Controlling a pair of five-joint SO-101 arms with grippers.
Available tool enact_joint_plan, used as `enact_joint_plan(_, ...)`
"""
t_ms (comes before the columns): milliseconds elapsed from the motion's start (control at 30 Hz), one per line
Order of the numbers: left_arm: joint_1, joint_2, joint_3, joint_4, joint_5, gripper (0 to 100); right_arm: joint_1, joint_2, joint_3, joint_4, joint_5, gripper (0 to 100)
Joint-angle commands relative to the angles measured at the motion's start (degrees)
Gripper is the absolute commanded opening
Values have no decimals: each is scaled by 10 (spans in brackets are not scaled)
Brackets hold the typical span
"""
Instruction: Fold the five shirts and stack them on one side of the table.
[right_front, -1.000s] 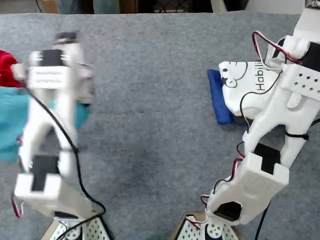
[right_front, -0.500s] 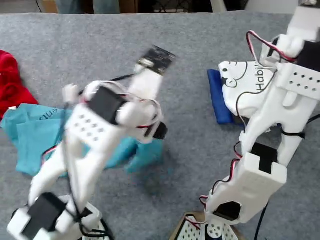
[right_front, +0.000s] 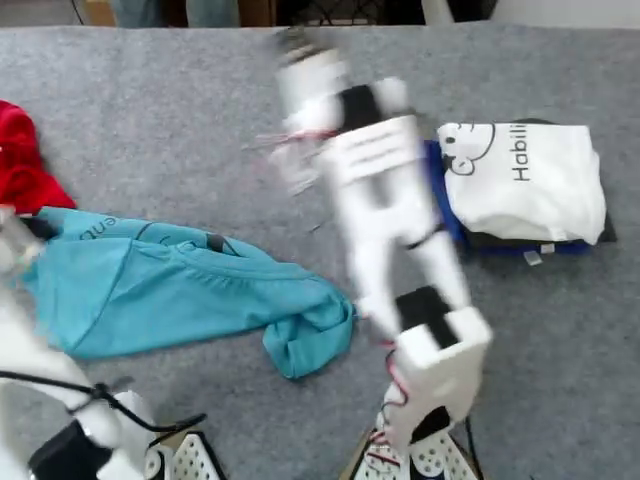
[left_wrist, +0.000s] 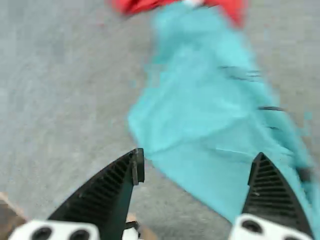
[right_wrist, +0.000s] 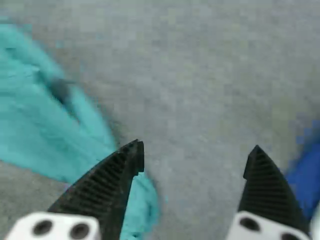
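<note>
teal shirt (right_front: 170, 290) spread crumpled, red shirt (right_front: 25, 160) bunched, folded stack (right_front: 520, 185)

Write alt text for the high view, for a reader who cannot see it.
A crumpled teal shirt sprawls across the left of a grey table, a red shirt beside it at the edge. The right arm stretches over the middle; at right, a folded white shirt is stacked above a blue shirt.

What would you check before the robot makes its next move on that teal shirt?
1. Left gripper open and empty: ok.
2. Right gripper open and empty: ok.
3. Teal shirt spread flat: not ok, one end is bunched.
4. Folded stack tidy, white shirt on top: ok.
5. Red shirt folded: not ok, it lies crumpled.
</note>
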Motion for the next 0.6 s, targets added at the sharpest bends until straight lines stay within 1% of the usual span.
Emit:
enact_joint_plan(0,-110,16,85,-79,-23,340,-107,33,59,-91,0,319)
enact_joint_plan(100,-170,33,116,-132,-49,340,-147,102,80,-135,-1,319)
enact_joint_plan(233,-209,62,143,-165,-80,340,-164,185,56,-145,-4,306)
enact_joint_plan(300,-215,78,147,-169,-85,340,-160,215,20,-130,-4,224)
enact_joint_plan(400,-217,107,146,-168,-84,339,-142,245,-51,-94,0,21)
enact_joint_plan(433,-214,117,145,-168,-84,339,-134,253,-76,-77,0,14)
enact_joint_plan(467,-213,127,144,-169,-84,339,-123,259,-101,-54,0,40)
enact_joint_plan(500,-213,137,141,-169,-84,339,-114,262,-126,-30,0,38)
enact_joint_plan(567,-212,157,130,-168,-84,339,-91,264,-179,18,-1,12)
